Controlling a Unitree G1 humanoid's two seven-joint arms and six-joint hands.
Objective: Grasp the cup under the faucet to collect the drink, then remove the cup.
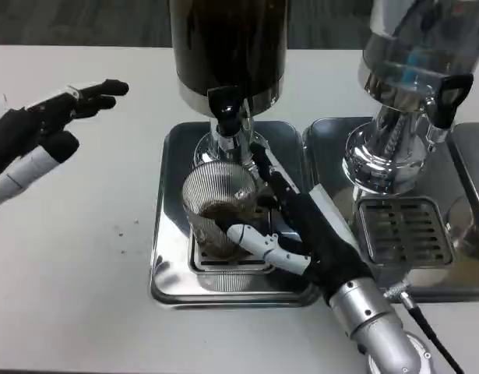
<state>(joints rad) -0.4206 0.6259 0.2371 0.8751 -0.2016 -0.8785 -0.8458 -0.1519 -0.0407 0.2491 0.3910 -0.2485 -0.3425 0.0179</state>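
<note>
A ribbed clear cup (217, 204) stands on the drip grate of a steel tray (169, 234), right below the black faucet (226, 109) of a dark drink dispenser (228, 47). Dark liquid shows in the cup's lower part. My right hand (297, 230) wraps around the cup from the right, thumb across its front and fingers behind it. Far to the left, my left hand (44, 128) hovers above the table with its fingers spread, holding nothing.
A second dispenser (414, 70) with a clear tank and black tap stands at the right on its own tray (403, 226) with a grate. Bare white table lies to the left and front.
</note>
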